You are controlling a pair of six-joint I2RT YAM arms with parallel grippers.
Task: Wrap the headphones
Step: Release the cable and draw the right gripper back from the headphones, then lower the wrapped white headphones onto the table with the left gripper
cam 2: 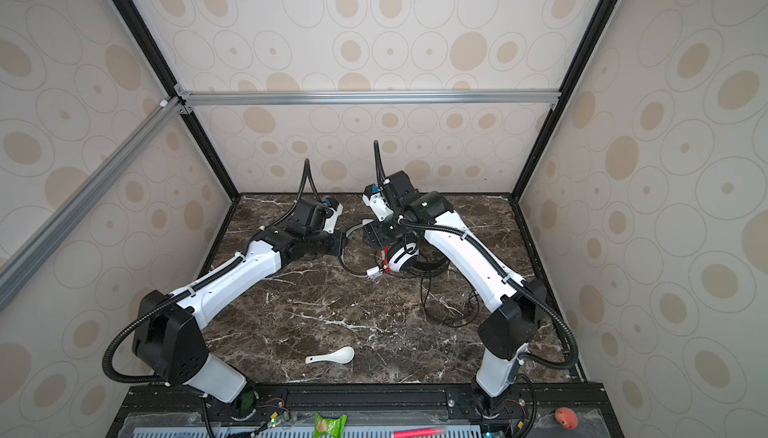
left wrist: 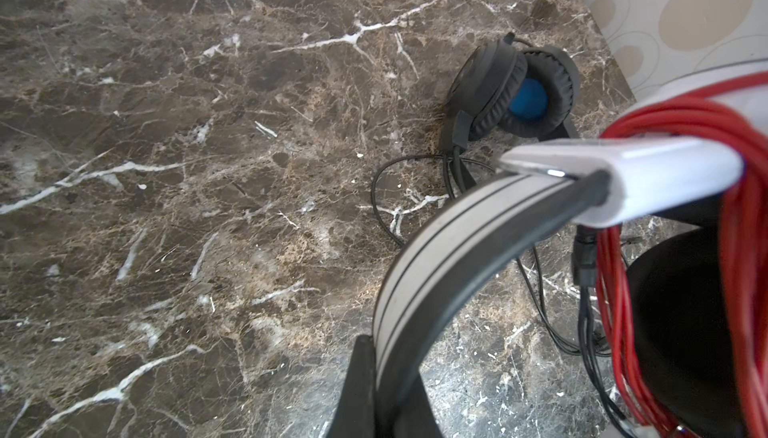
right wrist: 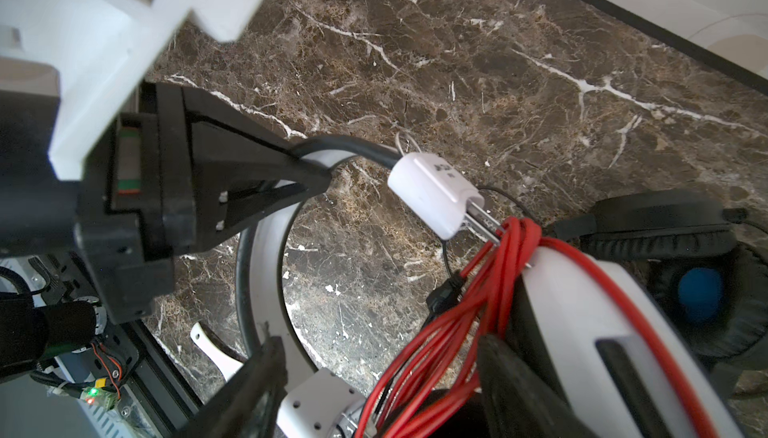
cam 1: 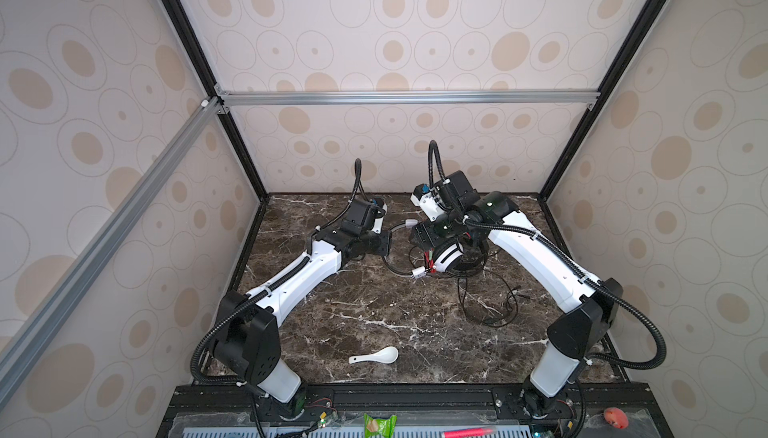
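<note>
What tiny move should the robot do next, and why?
Probably lift the open right pincer clear of the thin red cord. That cord already looks coiled around the white over-ear headset with the grey band, which the shut left pincer clamps by that band. The all-black headset with blue lining lies unheld, its black cord loose on the brown marble table, so it likely comes next.

The left arm (cam 1: 307,274) and right arm (cam 1: 536,261), each mounted on the black mounting rail (cam 1: 415,400): white link shells, black joint housings, black ribbed cable conduit (cam 1: 193,363) looping alongside, and, farthest from the rail, each arm's own black wedge-fingered gripper (right wrist: 320,176).
</note>
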